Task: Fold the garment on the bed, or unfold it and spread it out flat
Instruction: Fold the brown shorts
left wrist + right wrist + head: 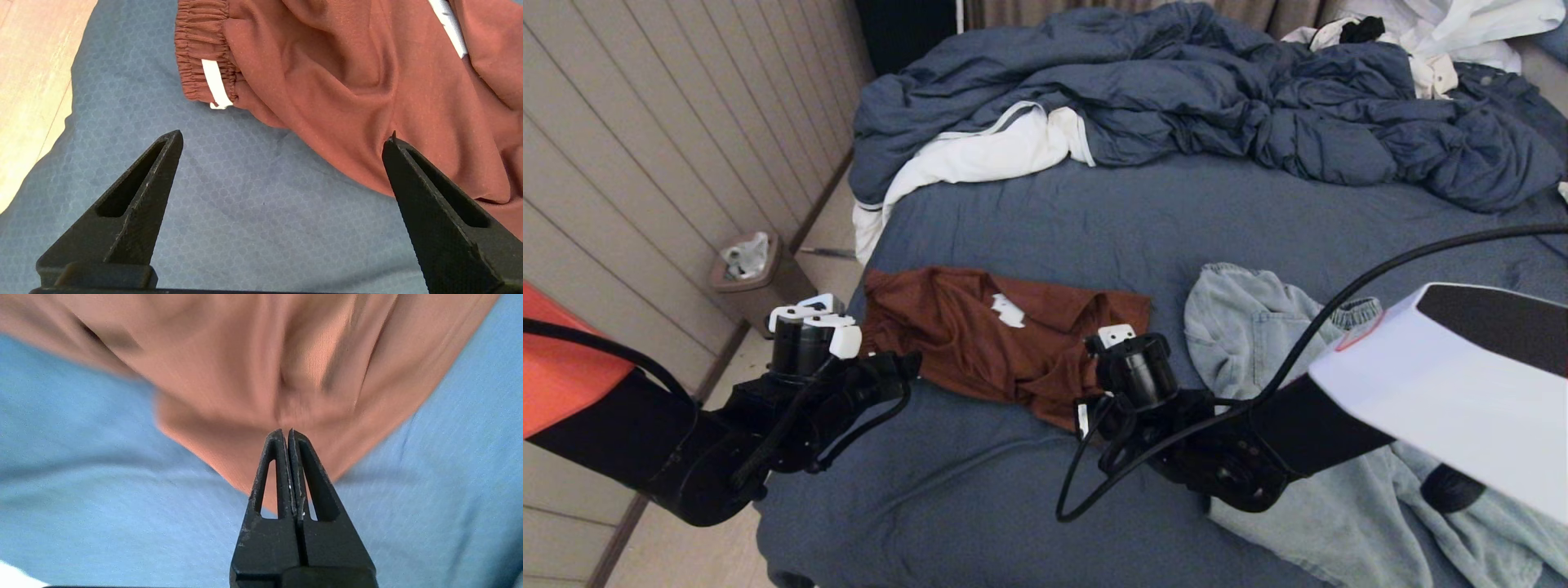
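A rust-brown garment with an elastic waistband and white tags lies crumpled on the bed's blue sheet, near its left edge. My left gripper hovers at the garment's near left corner. It is open, with bare sheet between its fingers and one fingertip over the cloth's edge. My right gripper sits at the garment's near right edge. It is shut, and the brown fabric puckers into folds that meet at its tips.
A light-blue denim garment lies to the right, partly under my right arm. A rumpled blue duvet with white lining fills the far side, with white clothes behind it. A waste bin stands on the floor left of the bed.
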